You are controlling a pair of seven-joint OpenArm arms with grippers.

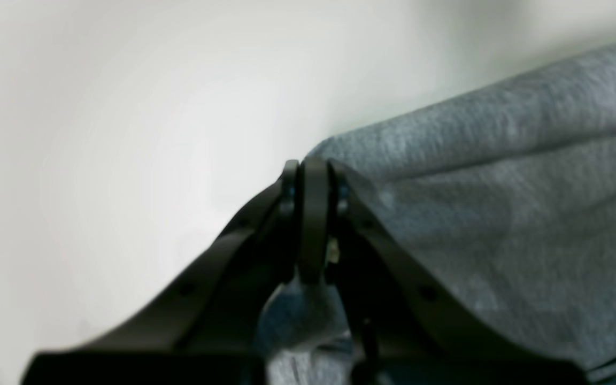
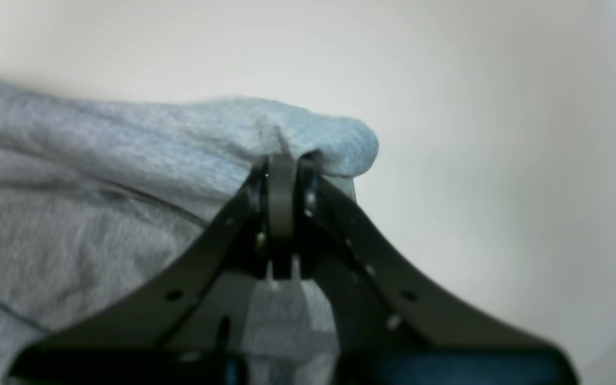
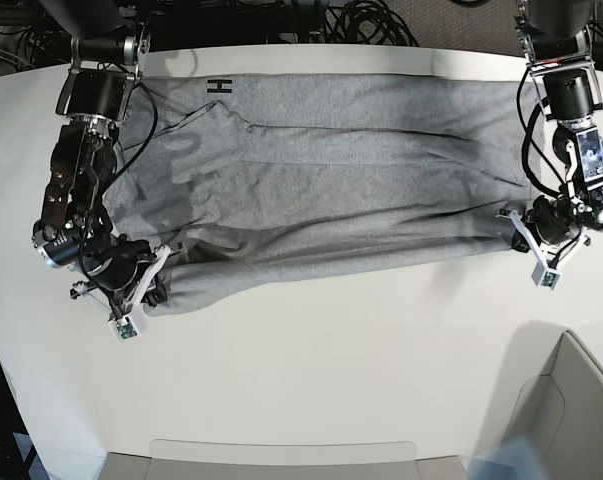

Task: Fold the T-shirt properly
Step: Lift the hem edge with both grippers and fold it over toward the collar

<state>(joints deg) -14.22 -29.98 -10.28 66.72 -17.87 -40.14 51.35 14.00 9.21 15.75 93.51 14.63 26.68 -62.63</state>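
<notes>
The T-shirt (image 3: 331, 170) lies spread across the upper middle of the base view on the white table (image 3: 311, 380), stretched into a long grey band from the left side of the frame to the right. A small black letter shows near its top edge at upper left; otherwise the plain side faces up.

The right gripper (image 3: 153, 287) sits at the lower left of the base view, its jaws pressed together on a bunched corner of cloth — the right wrist view shows the fabric (image 2: 126, 160) puckering just where the closed fingertips (image 2: 282, 166) meet. The left gripper (image 3: 518, 222) is at the right edge of the base view, likewise clamped tight on the shirt's lower edge; in the left wrist view the closed jaws (image 1: 313, 168) sit at the fabric's (image 1: 500, 187) corner.

As a judgement, the folding is early to midway: the lower edge is pinched at both ends and appears rolled — perhaps one lengthwise fold is in hand. The shirt is not yet a compact rectangle; further folds across its length seem left to do.
</notes>
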